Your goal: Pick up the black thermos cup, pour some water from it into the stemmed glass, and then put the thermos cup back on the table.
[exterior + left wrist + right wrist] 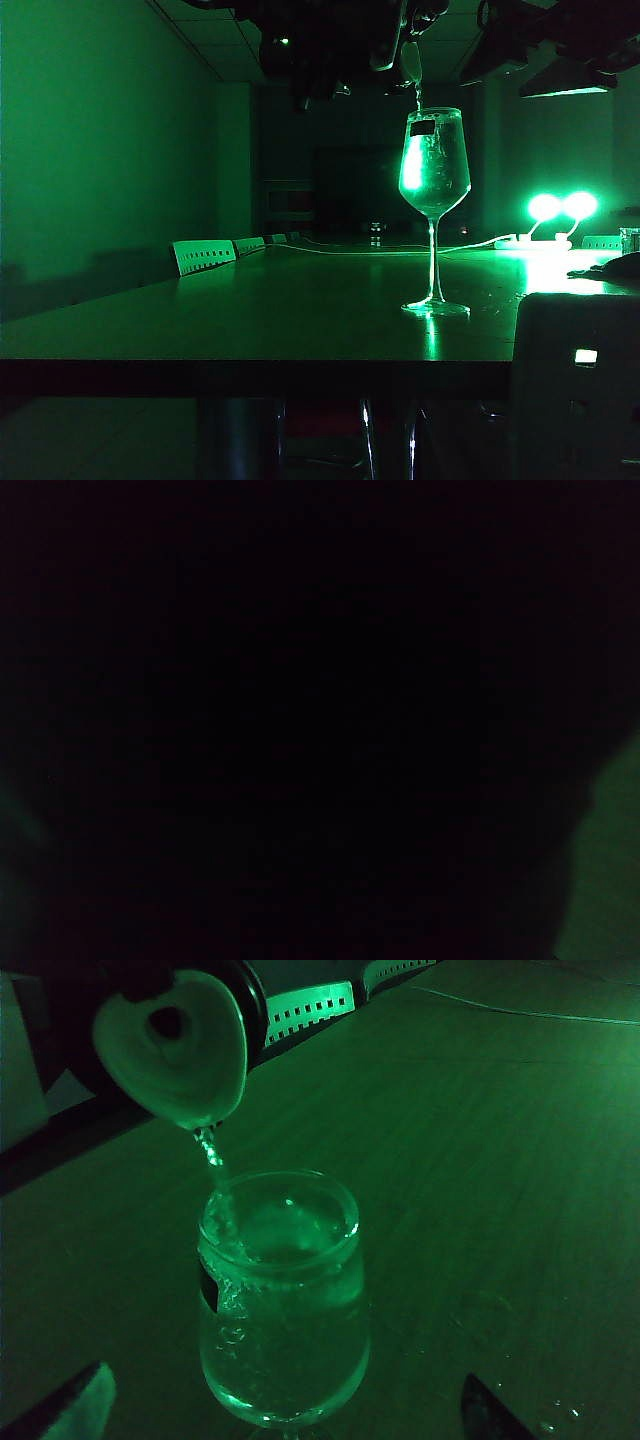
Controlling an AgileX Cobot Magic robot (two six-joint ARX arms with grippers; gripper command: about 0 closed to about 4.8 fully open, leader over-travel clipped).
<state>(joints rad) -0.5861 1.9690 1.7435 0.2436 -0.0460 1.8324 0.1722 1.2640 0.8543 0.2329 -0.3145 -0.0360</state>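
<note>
The black thermos cup [170, 1035] hangs tipped over above the stemmed glass [434, 170], its pale mouth turned downward, and a thin stream of water [210, 1150] falls from its lip into the bowl. In the exterior view only the lower edge of the cup shows at the top of the picture, directly over the glass rim, lost among the dark shapes of the arms. The glass stands upright on the desk [300, 300], right of the middle, its round foot flat on the glossy top and its bowl holding water that churns with bubbles. A small dark sticker [422, 127] sits near the rim.

The left tool cannot be made out: its wrist view is almost wholly black, filled by something dark close to the lens, with only a sliver of green at one corner, so I cannot tell whether it is clenched or released, nor see what carries the cup.

The right tool [290, 1415] hovers just beside the glass, looking down on it from above. Its two fingertips [75, 1405] stand far apart at either side of the bowl, touching nothing; it is released and empty.

Far back on the desk two bright lamps [562, 207] glow green, a pale cable [400, 248] runs toward them, and the backs of light chairs [205, 256] line the left edge.
</note>
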